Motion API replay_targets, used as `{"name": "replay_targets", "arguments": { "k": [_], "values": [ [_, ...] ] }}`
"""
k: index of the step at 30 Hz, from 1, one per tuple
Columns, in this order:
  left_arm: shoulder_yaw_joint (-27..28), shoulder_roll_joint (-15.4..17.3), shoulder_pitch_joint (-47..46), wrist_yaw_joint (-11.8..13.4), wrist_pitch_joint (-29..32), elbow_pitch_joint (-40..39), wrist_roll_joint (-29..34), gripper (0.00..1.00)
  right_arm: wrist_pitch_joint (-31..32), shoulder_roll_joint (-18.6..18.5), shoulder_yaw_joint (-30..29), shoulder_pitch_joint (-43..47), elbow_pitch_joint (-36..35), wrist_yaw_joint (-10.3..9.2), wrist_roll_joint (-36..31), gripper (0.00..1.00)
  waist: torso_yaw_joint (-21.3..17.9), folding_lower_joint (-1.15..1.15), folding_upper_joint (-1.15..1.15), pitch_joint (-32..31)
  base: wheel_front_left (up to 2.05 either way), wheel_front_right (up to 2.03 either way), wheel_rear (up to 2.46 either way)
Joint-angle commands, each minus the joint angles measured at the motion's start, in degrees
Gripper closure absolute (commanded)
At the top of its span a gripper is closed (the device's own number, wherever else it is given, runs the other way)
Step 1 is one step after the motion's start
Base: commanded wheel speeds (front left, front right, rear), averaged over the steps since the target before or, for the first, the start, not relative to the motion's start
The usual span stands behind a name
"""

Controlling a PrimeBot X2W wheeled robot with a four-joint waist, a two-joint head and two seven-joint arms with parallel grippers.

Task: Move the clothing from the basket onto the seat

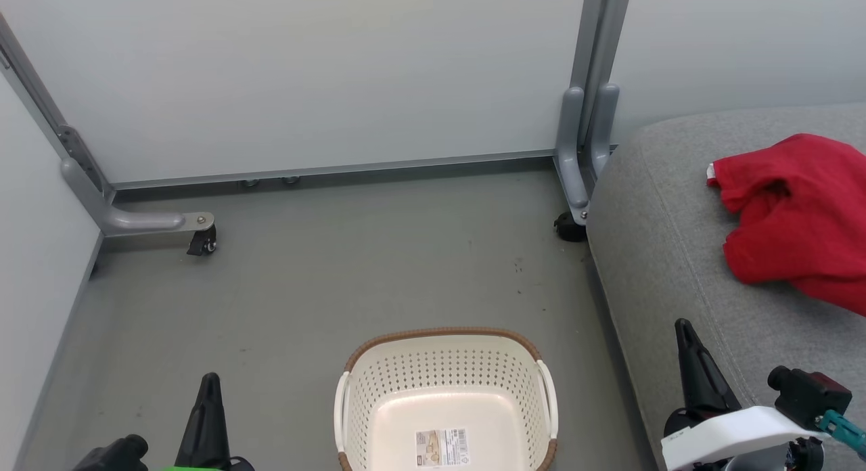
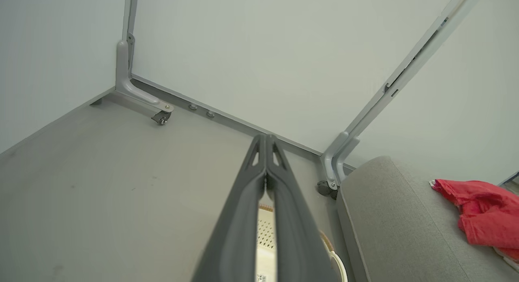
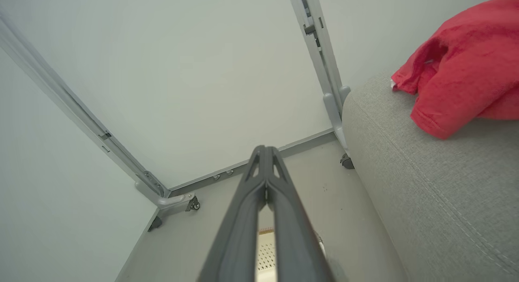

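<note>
This looks like a staged test bay in a lab rather than a home: pale partition panels (image 1: 325, 78) in grey metal frames (image 1: 587, 119) on small caster wheels (image 1: 201, 243) wall off a bare grey floor (image 1: 338, 275) beside a lone grey sofa seat (image 1: 676, 254).

The cream perforated plastic basket (image 1: 440, 335) stood on the grey floor (image 1: 338, 268), front and centre, a paper label (image 1: 441, 446) lying in it. To its right was the large grey woven-fabric seat (image 1: 663, 254); the red fabric clothing (image 1: 791, 214) lay on it, well apart from the basket. Pale partition panels (image 1: 338, 78) stood behind. The left end effector (image 1: 210, 377) was left of the basket, the right end effector (image 1: 680, 324) to its right.
</note>
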Motion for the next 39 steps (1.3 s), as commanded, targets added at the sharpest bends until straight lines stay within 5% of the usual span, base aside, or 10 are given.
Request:
{"name": "replay_targets", "arguments": {
  "k": [1,39],
  "values": [
    [0.4,0.6,-2.2,-0.4,0.4,-0.5,-2.4,1.0,0.4,-0.4,-0.3,-1.9,-0.4,-0.01,2.6,1.0,0.0,0.0,0.0,0.1,0.0,0.0,0.0],
    [3.2,1.0,-8.4,-1.7,7.6,2.9,-31.2,1.0,7.2,-1.2,-2.8,-6.7,3.8,-0.02,33.8,1.0,-0.1,0.0,0.0,1.5,0.0,0.0,0.0]
  ]
}}
